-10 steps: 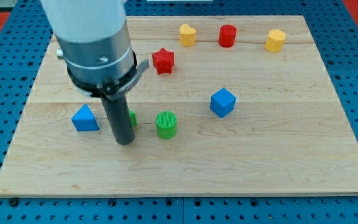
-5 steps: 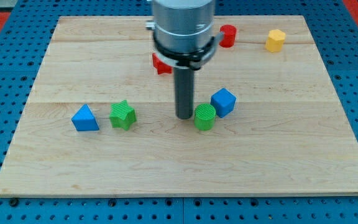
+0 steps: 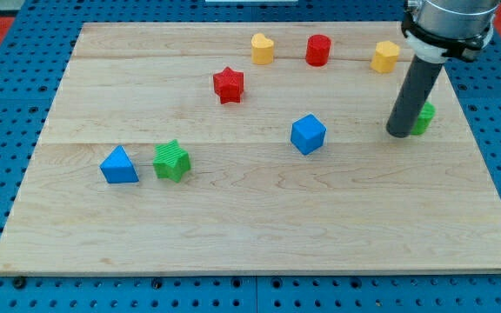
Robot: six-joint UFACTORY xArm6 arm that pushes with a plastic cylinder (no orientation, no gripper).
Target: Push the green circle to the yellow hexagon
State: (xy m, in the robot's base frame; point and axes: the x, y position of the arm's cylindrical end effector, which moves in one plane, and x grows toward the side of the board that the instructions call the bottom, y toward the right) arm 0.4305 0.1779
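The green circle (image 3: 424,118) sits near the board's right edge, mostly hidden behind my rod. My tip (image 3: 399,133) rests on the board, touching the circle's left side. The yellow hexagon (image 3: 386,56) lies at the view's top right, above and a little left of the green circle, about a block's width of board between them.
A blue cube (image 3: 308,134) lies left of my tip. A red cylinder (image 3: 318,49), a yellow heart-like block (image 3: 262,48) and a red star (image 3: 229,84) lie along the top. A green star (image 3: 172,161) and a blue triangle (image 3: 118,164) lie at the left.
My tip swept from the left to the right side of the board, pushing the green circle right and upward past the blue cube, which shifted slightly.
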